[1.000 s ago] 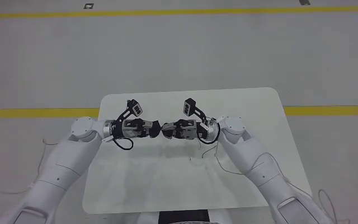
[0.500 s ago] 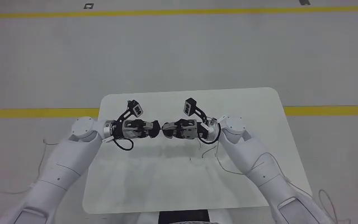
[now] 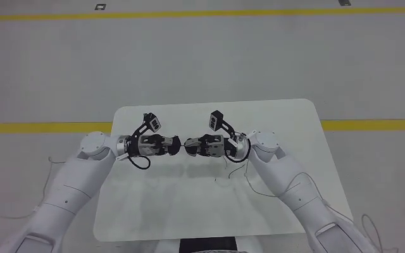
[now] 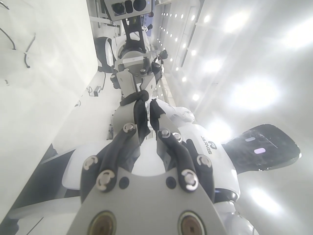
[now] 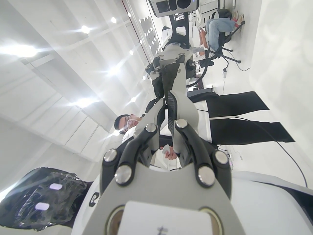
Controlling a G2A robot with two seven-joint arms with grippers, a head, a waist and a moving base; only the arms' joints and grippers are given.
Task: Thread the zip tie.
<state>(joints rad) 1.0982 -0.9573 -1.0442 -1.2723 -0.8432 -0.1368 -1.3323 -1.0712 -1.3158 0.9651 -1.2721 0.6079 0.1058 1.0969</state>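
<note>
The left gripper (image 3: 176,145) and right gripper (image 3: 188,147) face each other, tips close. Both hang over the table's (image 3: 285,123) middle.

The zip tie (image 3: 183,145) is a thin black strip. It runs straight across the small gap between the right gripper (image 3: 188,145), which pinches one end, and the left gripper (image 3: 177,145).

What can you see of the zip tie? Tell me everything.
The thin black zip tie shows as a short, dark, straight strand, plastic by its look, stretched in the air above the white rounded table. It spans the small gap between the left tool and the right tool, which point at each other and are both shut on it. Its ends are hidden in their tips, so its head and tail cannot be told apart.
</note>
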